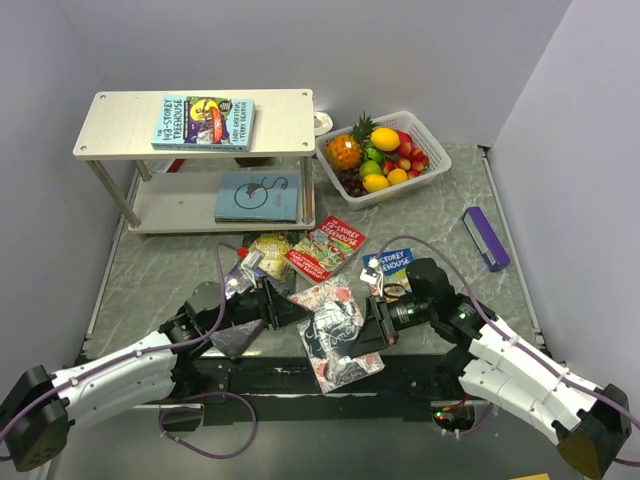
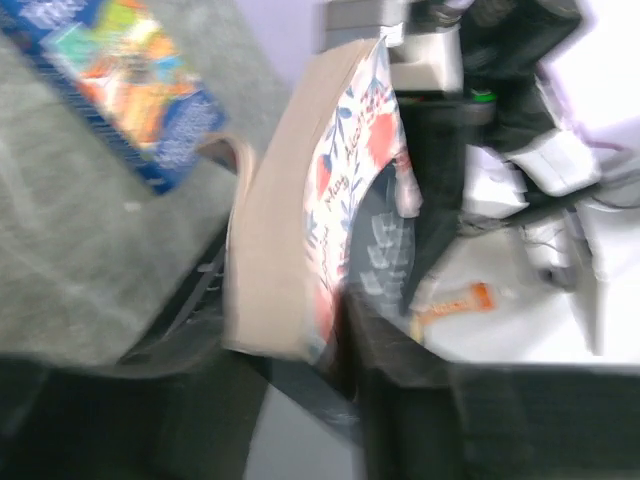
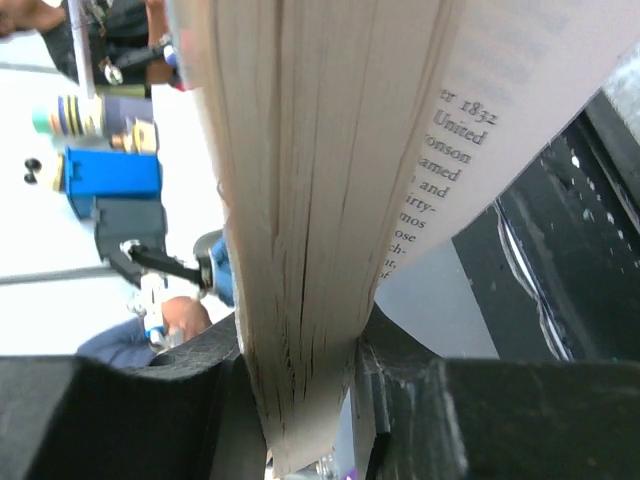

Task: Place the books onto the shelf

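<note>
Near the front edge of the table (image 1: 170, 275), between the two arms, we see the floral book (image 1: 335, 340), its cover curling away from the pages. The right gripper (image 3: 300, 400) comes at it from the right. Its wrist view shows the block of pages pinched tight between the two dark fingers (image 3: 130, 410), with a printed page bending off to the side. So we read the right fingers as clenched on the floral book.

The left gripper (image 2: 285, 400) meets the same book from the left. In its blurred wrist view the book's lower corner sits between the fingers and close against one of them. We cannot tell whether they are pressing on it or standing loose around it. The book is raised off the table.

Just beyond the grippers, three more books lie flat on the table in a loose row. A green-gold book (image 1: 268, 252) is on the left, a red book (image 1: 325, 247) in the middle and a blue book (image 1: 390, 262) on the right.

The shelf (image 1: 120, 125) stands at the far left, well apart from the held book. One bright book (image 1: 203, 122) lies flat on its top board and a pale blue book (image 1: 257, 196) lies on the lower board.

To the right of the shelf is a white basket (image 1: 428, 136) full of fruit. A purple box (image 1: 486, 238) lies alone near the right wall.
</note>
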`<act>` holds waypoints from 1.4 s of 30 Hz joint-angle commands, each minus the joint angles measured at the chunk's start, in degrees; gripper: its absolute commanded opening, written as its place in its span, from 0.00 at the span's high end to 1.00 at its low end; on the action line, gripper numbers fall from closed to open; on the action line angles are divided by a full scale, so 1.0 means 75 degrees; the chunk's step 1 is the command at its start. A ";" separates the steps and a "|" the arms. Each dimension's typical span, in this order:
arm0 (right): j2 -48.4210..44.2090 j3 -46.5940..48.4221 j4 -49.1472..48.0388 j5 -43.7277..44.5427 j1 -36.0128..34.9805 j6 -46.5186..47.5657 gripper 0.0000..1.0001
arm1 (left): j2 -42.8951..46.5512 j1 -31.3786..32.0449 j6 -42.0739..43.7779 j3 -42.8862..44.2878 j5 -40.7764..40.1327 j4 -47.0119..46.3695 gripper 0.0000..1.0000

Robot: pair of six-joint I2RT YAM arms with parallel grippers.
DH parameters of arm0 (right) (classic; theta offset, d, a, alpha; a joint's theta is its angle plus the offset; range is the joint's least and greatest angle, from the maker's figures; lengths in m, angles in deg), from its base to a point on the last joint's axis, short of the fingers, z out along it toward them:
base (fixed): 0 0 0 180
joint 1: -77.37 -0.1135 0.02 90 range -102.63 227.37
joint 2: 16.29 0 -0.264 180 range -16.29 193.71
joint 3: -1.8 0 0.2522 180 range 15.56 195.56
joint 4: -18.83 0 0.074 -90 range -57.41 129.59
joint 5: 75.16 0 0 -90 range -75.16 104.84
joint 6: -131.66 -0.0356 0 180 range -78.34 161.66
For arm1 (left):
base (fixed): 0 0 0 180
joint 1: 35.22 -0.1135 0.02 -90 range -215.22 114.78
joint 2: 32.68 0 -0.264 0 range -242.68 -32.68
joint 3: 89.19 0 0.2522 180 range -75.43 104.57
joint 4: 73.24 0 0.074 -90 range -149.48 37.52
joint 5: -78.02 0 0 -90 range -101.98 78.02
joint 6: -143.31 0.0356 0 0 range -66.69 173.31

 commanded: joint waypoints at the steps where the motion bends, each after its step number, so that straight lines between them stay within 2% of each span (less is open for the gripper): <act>1: 0.0117 0.0788 -0.0280 -0.0474 -0.0024 0.0463 1.00 | -0.0259 -0.0130 -0.0039 -0.0051 0.1411 -0.1611 0.81; 2: 0.0141 0.0940 -0.0151 -0.0368 -0.0035 0.0615 1.00 | -0.0271 -0.0119 -0.0074 -0.0004 0.1493 -0.1649 0.98; 3: 0.0176 0.1046 0.0268 -0.0205 -0.0036 0.0732 0.75 | -0.0237 -0.0131 -0.0075 0.0101 0.1494 -0.1626 0.99; 4: 0.0188 0.1395 0.0585 0.0516 -0.0036 0.0896 0.55 | -0.0178 -0.0131 -0.0075 0.0160 0.1470 -0.1568 0.99; 5: 0.0188 0.1642 0.0948 0.0964 -0.0036 0.1246 0.39 | -0.0085 -0.0142 -0.0040 0.0230 0.1342 -0.1463 0.99; 6: 0.0188 0.1865 0.1602 0.1479 -0.0036 0.1377 0.17 | 0.0148 -0.0154 -0.0005 0.0451 0.1190 -0.1265 0.99; 7: 0.0119 0.2331 0.1886 0.1995 -0.0036 0.1459 0.09 | 0.0301 -0.0177 0.0054 0.0592 0.1038 -0.0683 0.99; 8: 0.0083 0.2603 0.2203 0.3311 -0.0036 0.1576 0.02 | 0.0442 -0.0224 0.0217 0.0965 0.0828 -0.0352 0.99; 10: -0.0115 0.3281 0.2718 0.4385 -0.0036 0.1519 0.01 | 0.0887 -0.0294 0.0370 0.1389 -0.0085 0.0375 0.99; 11: -0.0209 0.3482 0.2803 0.5678 -0.0036 0.1368 0.00 | 0.1016 -0.0341 0.0440 0.1832 -0.0576 0.1097 0.99; 12: -0.0361 0.3589 0.2745 0.6004 -0.0036 0.1262 0.01 | 0.1273 -0.0365 0.0406 0.2022 -0.1509 0.1371 0.99; 14: -0.0888 0.3508 0.1951 0.6381 -0.0035 0.0865 0.00 | 0.1485 -0.0377 0.0080 0.2431 -0.2650 0.1794 0.99; 17: -0.1323 0.2853 0.0210 0.5845 -0.0036 0.0163 0.00 | 0.1791 -0.0377 -0.0249 0.2620 -0.3965 0.1411 0.99; 20: -0.1008 0.2687 -0.0568 0.5107 -0.0036 -0.0367 0.01 | 0.1640 -0.0377 0.0157 0.3332 -0.4704 0.1174 0.99; 23: -0.0820 0.2477 -0.1238 0.4672 -0.0047 -0.0777 0.01 | 0.1102 -0.0365 0.0638 0.4258 -0.4975 0.1596 0.99; 27: -0.0587 0.2406 -0.1965 0.4555 -0.0047 -0.1024 0.00 | 0.0760 -0.0377 0.0898 0.4847 -0.4905 0.1679 0.99; 33: 0.0058 0.2535 -0.3018 0.4097 -0.0036 -0.1504 0.01 | 0.0619 -0.0365 0.0664 0.4801 -0.4578 0.1456 0.99; 42: 0.1077 0.2945 -0.3500 0.3969 0.0069 -0.1528 0.00 | 0.0877 -0.0365 0.0242 0.4438 -0.4226 0.1292 0.99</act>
